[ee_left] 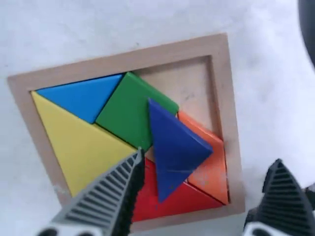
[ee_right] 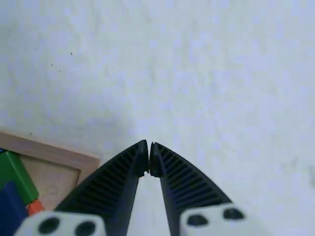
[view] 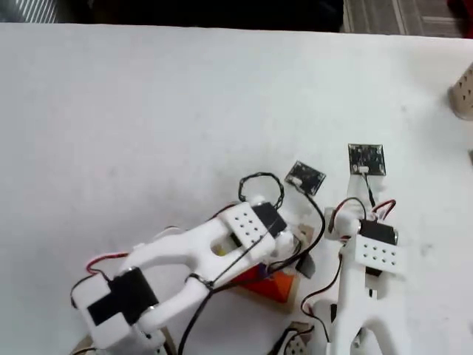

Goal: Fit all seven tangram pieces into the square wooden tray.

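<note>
The square wooden tray (ee_left: 123, 54) holds a yellow triangle (ee_left: 78, 147), a light blue triangle (ee_left: 81, 96), a green square (ee_left: 125, 113), an orange piece (ee_left: 211, 167) and a red piece (ee_left: 182, 199). A dark blue triangle (ee_left: 172, 147) lies tilted on top of them, overlapping green, red and orange. Bare wood (ee_left: 184, 83) shows in one corner. My left gripper (ee_left: 207, 162) hangs open just above the dark blue triangle. My right gripper (ee_right: 149, 147) is shut with nothing in it, over the table beside a tray corner (ee_right: 54, 155). From above, the left arm (view: 222, 248) covers the tray; red and orange (view: 270, 285) peek out.
The right arm (view: 369, 255) stands close to the right of the left arm. A perforated wooden object (view: 464, 92) sits at the far right edge. White table (view: 148, 111) stretches open behind and to the left of both arms.
</note>
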Robot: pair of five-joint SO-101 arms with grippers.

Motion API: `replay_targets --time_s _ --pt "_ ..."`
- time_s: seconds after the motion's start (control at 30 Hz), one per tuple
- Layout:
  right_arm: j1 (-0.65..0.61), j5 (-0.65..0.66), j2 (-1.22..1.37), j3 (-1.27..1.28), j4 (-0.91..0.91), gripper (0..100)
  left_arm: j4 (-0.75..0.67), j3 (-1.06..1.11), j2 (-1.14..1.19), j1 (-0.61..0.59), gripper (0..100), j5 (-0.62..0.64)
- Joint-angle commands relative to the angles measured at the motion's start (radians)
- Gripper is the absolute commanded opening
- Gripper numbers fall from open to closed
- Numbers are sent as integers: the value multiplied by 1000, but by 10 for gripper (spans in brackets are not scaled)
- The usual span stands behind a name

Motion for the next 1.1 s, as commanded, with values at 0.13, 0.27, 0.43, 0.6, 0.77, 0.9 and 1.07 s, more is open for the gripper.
replay_targets --time_s 0.13,0.27,0.43,0.6,0.77,0.9,1.07 --pt "4 17 -16 -28 7 18 135 12 -321 -216 369 6" --pt "2 14 -25 -48 47 18 133 94 -441 -349 369 6" --pt "-88 23 -25 -138 220 18 86 189 -478 -460 334 6" --pt "-239 175 -25 -183 358 18 -66 272 -486 -562 43 -86" --pt "-400 308 -25 -181 437 18 -144 284 -478 -671 72 -158" --pt "-545 339 -25 -180 478 18 -262 334 -478 -733 28 -158" --pt "-750 396 -18 -126 516 18 -397 404 -478 -753 24 -158"
